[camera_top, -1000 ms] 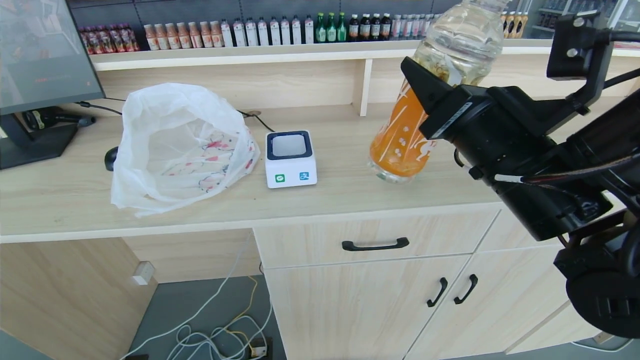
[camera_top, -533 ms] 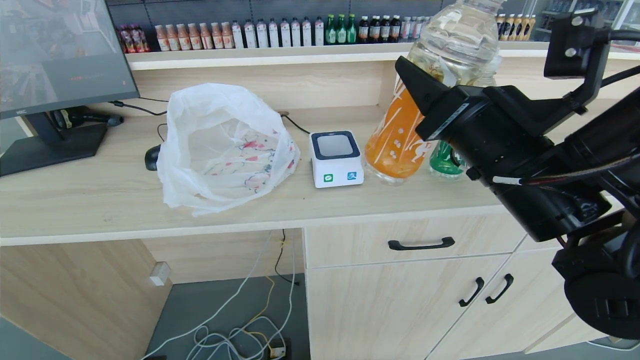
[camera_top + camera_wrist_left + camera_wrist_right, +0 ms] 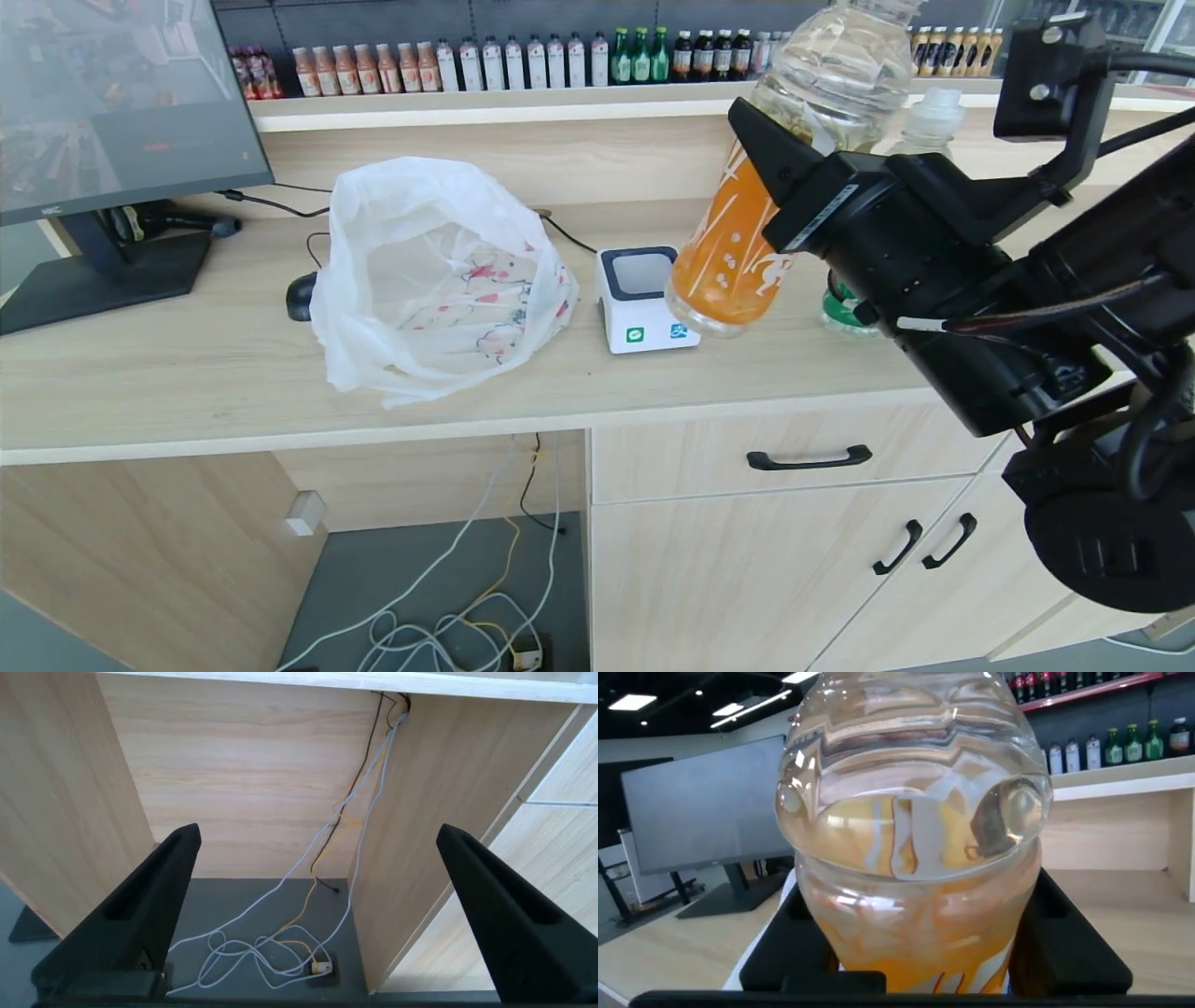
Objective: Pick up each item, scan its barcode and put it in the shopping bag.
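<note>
Right gripper (image 3: 801, 161) clamped on clear plastic bottle of orange drink (image 3: 736, 254), orange label, white motifs. Bottle aloft, base overlapping white cube scanner (image 3: 642, 301) with green, blue icons; second ago well right of it. Left gripper (image 3: 318, 905) fingers apart.

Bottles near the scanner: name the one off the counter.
The orange bottle, tilted in the right claw beside the scanner; the green-labelled bottle stands on the counter.

Light wooden desk (image 3: 187, 373) up front: a white shopping bag (image 3: 439, 280) sits open-mouthed mid-desk, with a scanner box (image 3: 646, 299) just to its right (window facing up). A black mouse (image 3: 301, 297) is at its left, a monitor stand (image 3: 103, 275) farther left, and a green-labelled bottle (image 3: 840, 313) right of the scanner.
</note>
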Tool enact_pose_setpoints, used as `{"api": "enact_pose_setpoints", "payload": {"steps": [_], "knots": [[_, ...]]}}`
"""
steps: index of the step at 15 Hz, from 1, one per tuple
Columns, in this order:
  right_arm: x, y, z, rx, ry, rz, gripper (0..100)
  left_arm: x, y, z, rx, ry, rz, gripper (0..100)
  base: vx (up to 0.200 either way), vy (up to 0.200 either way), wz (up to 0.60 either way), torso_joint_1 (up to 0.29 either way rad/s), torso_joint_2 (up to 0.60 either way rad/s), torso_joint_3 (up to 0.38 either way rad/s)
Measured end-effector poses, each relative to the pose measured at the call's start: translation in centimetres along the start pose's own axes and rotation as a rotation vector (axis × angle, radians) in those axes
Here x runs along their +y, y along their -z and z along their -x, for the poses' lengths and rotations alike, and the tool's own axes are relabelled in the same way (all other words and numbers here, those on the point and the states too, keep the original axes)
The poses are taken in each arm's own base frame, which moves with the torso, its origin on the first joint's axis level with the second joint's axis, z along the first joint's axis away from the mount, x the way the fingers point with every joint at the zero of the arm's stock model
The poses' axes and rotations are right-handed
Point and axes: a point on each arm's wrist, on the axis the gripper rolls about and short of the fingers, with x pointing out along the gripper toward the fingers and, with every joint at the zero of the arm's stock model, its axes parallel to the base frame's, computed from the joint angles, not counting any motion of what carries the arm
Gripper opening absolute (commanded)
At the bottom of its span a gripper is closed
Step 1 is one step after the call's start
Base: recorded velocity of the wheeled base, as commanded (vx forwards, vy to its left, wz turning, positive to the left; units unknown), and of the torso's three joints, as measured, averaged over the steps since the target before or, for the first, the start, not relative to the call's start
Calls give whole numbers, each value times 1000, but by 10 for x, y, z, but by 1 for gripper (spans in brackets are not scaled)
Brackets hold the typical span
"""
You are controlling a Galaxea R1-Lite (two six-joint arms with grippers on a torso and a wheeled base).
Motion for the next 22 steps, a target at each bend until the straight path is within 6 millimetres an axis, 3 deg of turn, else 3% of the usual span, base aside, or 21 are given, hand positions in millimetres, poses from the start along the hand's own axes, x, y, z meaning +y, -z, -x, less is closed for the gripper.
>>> {"api": "enact_pose_setpoints", "payload": {"steps": [8, 11, 12, 14, 22], "knots": [[-13, 10, -22, 15, 31, -102, 0, 0, 0, 0, 0, 0, 0, 100, 0, 0, 0, 0, 0, 0], [-17, 10, -26, -11, 43, -241, 0, 0, 0, 0, 0, 0, 0, 100, 0, 0, 0, 0, 0, 0], [-29, 10, -35, -60, 99, -365, 0, 0, 0, 0, 0, 0, 0, 100, 0, 0, 0, 0, 0, 0], [-32, 10, -46, -112, 145, -442, 0, 0, 0, 0, 0, 0, 0, 100, 0, 0, 0, 0, 0, 0], [-41, 51, -69, -126, 223, -644, 0, 0, 0, 0, -1, 0, 0, 100, 0, 0, 0, 0, 0, 0]]}}
